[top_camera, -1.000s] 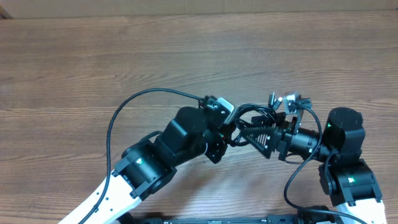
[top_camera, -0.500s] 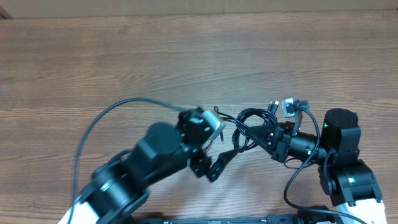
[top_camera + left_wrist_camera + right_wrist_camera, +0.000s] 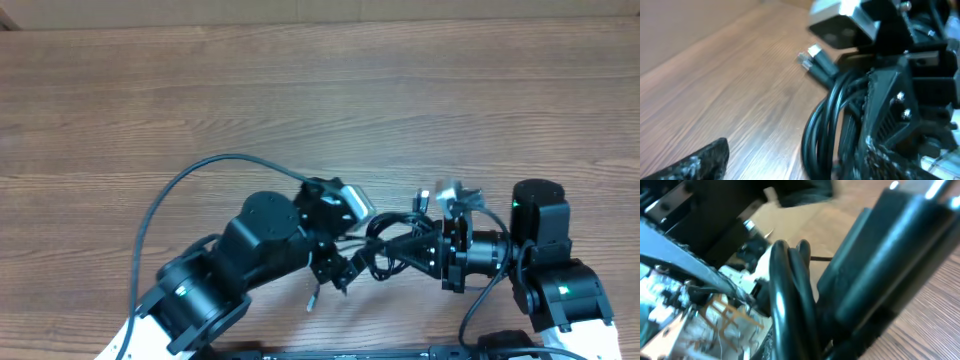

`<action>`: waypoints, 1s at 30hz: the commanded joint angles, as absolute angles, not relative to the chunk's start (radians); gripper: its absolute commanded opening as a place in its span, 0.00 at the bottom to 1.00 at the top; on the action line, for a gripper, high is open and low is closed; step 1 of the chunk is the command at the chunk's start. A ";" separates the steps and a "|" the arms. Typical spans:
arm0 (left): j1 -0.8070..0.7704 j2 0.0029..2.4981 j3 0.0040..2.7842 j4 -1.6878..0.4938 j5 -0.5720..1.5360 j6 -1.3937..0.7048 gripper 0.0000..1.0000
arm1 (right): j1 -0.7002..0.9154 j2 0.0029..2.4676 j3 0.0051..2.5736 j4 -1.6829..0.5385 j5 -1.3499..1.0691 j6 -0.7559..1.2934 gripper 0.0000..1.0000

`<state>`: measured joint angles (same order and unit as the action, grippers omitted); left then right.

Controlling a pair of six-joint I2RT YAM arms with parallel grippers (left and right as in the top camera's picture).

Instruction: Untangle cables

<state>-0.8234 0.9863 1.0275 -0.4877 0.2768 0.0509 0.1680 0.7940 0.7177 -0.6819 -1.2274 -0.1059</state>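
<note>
Overhead first: both arms are bunched at the near edge of the counter (image 3: 300, 90), wrists turned toward each other. The cables (image 3: 392, 236) sit between them, a small bundle of black loops just right of centre, lifted off the wood as far as I can judge.

My right pincer (image 3: 388, 254) points left with its tips drawn together inside the bundle, and I read it as clamped on the cables. On the right wrist camera, two loops of the cables (image 3: 787, 295) stand right in front of the lens and run down between the dark fingers (image 3: 880, 265). It is too close and blurred for more.

The left pincer (image 3: 338, 270) sits just left of the bundle, angled right toward it. Its wrist camera gives me one textured finger (image 3: 700, 160) low at the left. Then comes a wide stretch of bare wood, then the cables (image 3: 821, 127) lying against black hardware on the right. So it looks spread wide, with nothing gripped.

Two plugs (image 3: 809, 53), silver at the tips, poke out of the top of the bundle. Overhead, those plugs lie beside the right wrist's camera. A loose end (image 3: 311, 298) trails below the left pincer, and I cannot tell whether it touches the counter. The left arm's own thick lead (image 3: 190, 175) arcs wide to the left, apart from the bundle.
</note>
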 commanded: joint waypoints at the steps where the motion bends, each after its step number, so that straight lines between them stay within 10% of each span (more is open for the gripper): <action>1: -0.830 1.012 1.044 -0.451 0.454 0.125 0.84 | 0.233 0.787 0.727 -0.676 -1.282 -0.212 0.04; 10: -0.829 1.013 1.044 -0.508 0.450 0.128 0.37 | 0.314 0.787 0.727 -0.661 -1.240 -0.236 0.04; 13: -0.829 1.013 1.044 -0.528 0.450 0.128 0.04 | 0.314 0.788 0.727 -0.664 -1.232 -0.233 0.04; 16: -0.829 1.013 1.044 -0.535 0.435 0.127 0.04 | 0.314 0.788 0.727 -0.665 -1.231 -0.233 0.08; 18: -0.829 1.013 1.044 -0.544 0.396 0.126 0.04 | 0.314 0.787 0.727 -0.669 -1.182 -0.196 0.38; 19: -0.829 1.013 1.044 -0.556 0.336 0.094 0.04 | 0.314 0.787 0.727 -0.668 -1.072 -0.104 0.74; 22: -0.829 1.013 1.044 -0.592 0.089 -0.091 0.04 | 0.314 0.787 0.727 -0.668 -0.809 0.119 1.00; 30: -0.831 1.013 1.044 -0.586 0.005 -0.352 0.04 | 0.314 0.787 0.727 -0.648 -0.771 0.179 1.00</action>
